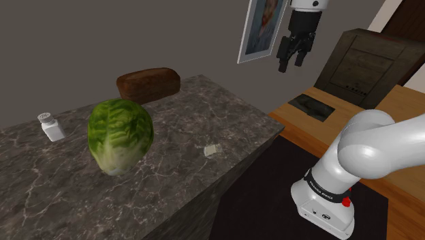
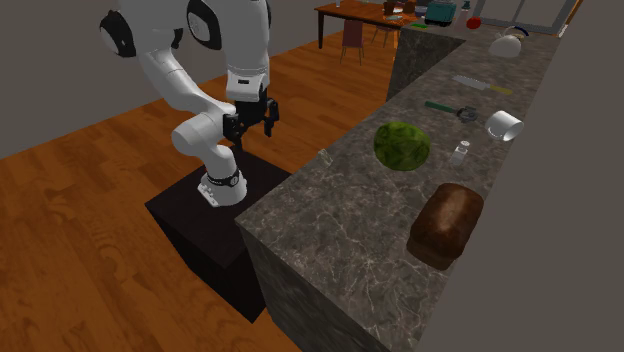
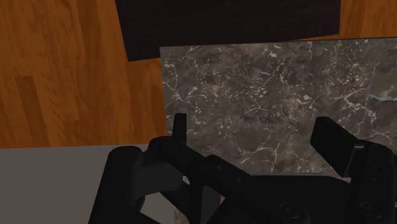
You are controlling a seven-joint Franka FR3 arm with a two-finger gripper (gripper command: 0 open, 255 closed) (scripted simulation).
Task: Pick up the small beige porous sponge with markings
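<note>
The sponge (image 1: 212, 150) is a small pale block lying flat on the dark marble counter (image 1: 184, 116), close to the counter's edge nearest the stand and to the right of the lettuce in the shoulder view. My black gripper (image 1: 291, 58) hangs high in the air, well above and to the right of the sponge, off the counter's end. Its fingers stand apart with nothing between them. In the second exterior view the gripper (image 2: 252, 125) is over the stand, short of the counter. In the wrist view the open gripper (image 3: 254, 137) looks down on a corner of the counter (image 3: 254, 89).
On the counter stand a green lettuce head (image 1: 120, 135), a brown bread loaf (image 1: 148, 84) and a white shaker (image 1: 50, 127). Further along are a white mug (image 2: 503, 125) and utensils. A wooden cabinet (image 1: 368, 65) and framed picture (image 1: 262, 27) lie behind the gripper. Wood floor (image 3: 63, 70) surrounds the stand.
</note>
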